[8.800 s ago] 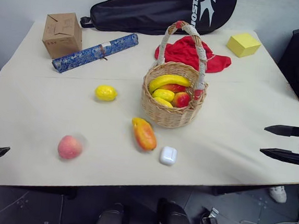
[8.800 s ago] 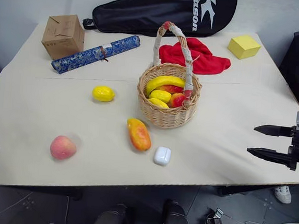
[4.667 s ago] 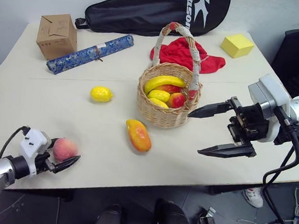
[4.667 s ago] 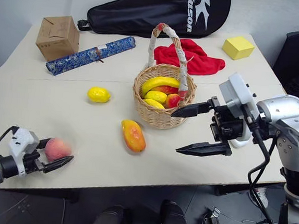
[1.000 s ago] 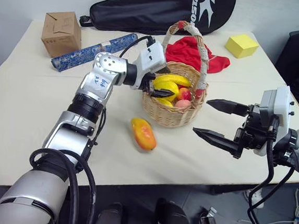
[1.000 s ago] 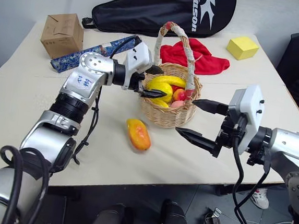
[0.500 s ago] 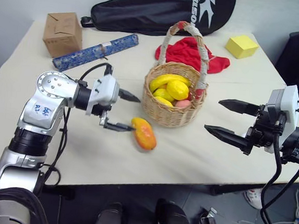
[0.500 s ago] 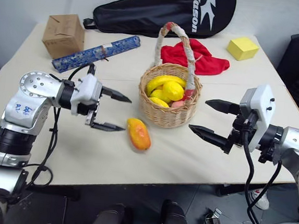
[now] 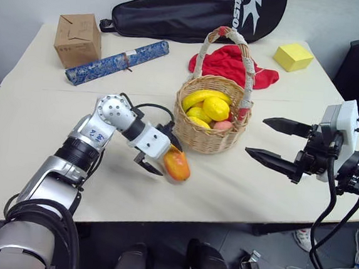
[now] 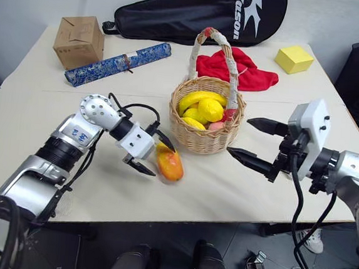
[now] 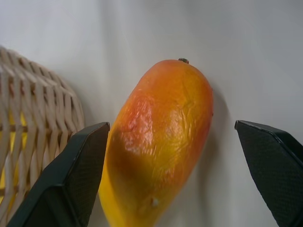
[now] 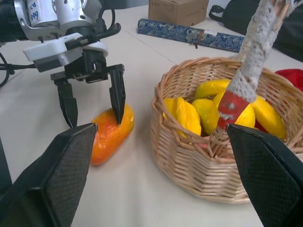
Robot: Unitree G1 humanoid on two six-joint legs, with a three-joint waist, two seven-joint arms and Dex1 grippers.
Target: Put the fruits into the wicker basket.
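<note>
Between the spread fingers of the left gripper (image 9: 157, 153) lies one orange-red mango (image 9: 176, 164) on the table (image 9: 35, 134), just beside the wicker basket (image 9: 209, 137), the jaws straddling it without closing. That arm reaches across, its gripper angled down and to the right. One basket holds a banana (image 9: 203, 96) and lemons (image 9: 214, 108); the right gripper (image 9: 274, 141) hovers wide open and empty, roughly level, beside it.

Peach (image 9: 223, 125) mostly buried under the lemon (image 9: 214, 108) and banana (image 9: 203, 97) inside the wicker basket (image 9: 209, 137). Mango's (image 11: 156, 142) lower end is cut off in the left wrist view. Black bag (image 9: 196, 10) behind the basket is cropped at its top.
</note>
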